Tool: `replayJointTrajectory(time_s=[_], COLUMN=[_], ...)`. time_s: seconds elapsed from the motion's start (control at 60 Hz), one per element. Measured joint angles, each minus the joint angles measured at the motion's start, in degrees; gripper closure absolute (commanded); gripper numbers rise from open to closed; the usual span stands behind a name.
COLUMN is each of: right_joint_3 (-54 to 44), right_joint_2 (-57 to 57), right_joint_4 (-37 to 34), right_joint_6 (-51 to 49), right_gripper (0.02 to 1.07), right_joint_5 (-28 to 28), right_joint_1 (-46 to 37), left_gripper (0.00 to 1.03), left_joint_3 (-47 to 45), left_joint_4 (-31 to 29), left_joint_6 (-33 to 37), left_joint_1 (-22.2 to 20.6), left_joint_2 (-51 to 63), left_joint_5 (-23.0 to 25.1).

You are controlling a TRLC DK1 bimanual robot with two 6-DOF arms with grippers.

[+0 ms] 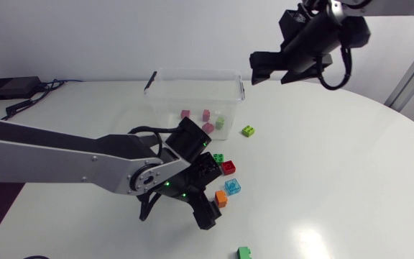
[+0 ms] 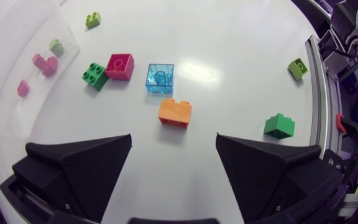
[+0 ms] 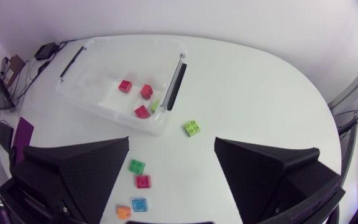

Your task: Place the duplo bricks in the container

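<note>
Several pink bricks [image 3: 145, 91] and a pale green one [image 3: 156, 106] lie in the clear container [image 1: 192, 72]. On the table in front of it sit a lime brick [image 1: 249, 131], a dark green one [image 1: 219, 158], a red one [image 1: 228, 167], a clear blue one [image 1: 232, 187] and an orange one [image 1: 221, 198]. My left gripper [image 2: 174, 155] hangs open low over the table, with the orange brick [image 2: 174, 112] just ahead of its fingers. My right gripper [image 1: 259, 68] is open and empty, high above the table to the right of the container.
A green brick [image 1: 244, 252] lies near the table's front edge, and another lime brick [image 2: 298, 67] sits further out beside it. A black box with cables [image 1: 9, 88] rests at the table's far left.
</note>
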Motion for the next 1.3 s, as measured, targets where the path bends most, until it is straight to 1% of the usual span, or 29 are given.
replayJointTrajectory(time_s=[0.25, 0.5, 0.567, 0.7, 0.883, 0.983, 1.033, 1.067, 1.3], right_joint_3=[-16.98, -28.02, -30.40, -35.39, -40.35, -41.97, -42.84, -43.65, -48.09], right_joint_2=[-10.95, -16.74, -17.70, -19.17, -21.88, -23.39, -24.02, -24.44, -24.46], right_joint_4=[3.06, 6.60, 6.86, 7.02, 6.49, 4.81, 4.07, 3.50, -2.29], right_joint_6=[-2.71, -3.98, -4.17, -4.39, -6.97, -9.01, -10.10, -10.97, -16.17], right_gripper=[0.06, 0.06, 0.06, 0.06, 0.06, 0.06, 0.06, 0.06, 0.06], right_joint_5=[-2.21, -3.87, -4.17, -4.63, -5.20, -6.19, -6.21, -6.21, -6.38], right_joint_1=[-2.60, -3.48, -3.48, -3.02, -1.68, -1.53, -1.53, -1.53, -1.53], left_gripper=[0.09, 0.10, 0.17, 0.27, 0.50, 0.67, 0.80, 0.86, 0.90], left_joint_3=[3.63, 7.63, 8.79, 9.97, 10.53, 10.93, 10.99, 11.04, 11.72], left_joint_4=[0.04, -0.72, -1.86, -2.58, -3.78, -4.20, -4.20, -4.35, -4.57], left_joint_6=[2.49, 4.17, 4.59, 4.79, 5.20, 5.27, 5.44, 5.46, 5.66], left_joint_1=[-0.22, -0.55, -0.90, -1.25, -1.25, -1.25, -1.25, -1.25, -1.22], left_joint_2=[5.07, 8.87, 9.49, 10.38, 11.15, 11.80, 12.02, 12.15, 12.63], left_joint_5=[0.00, 0.00, 0.02, 0.02, 0.02, 0.02, 0.02, 0.00, 0.20])
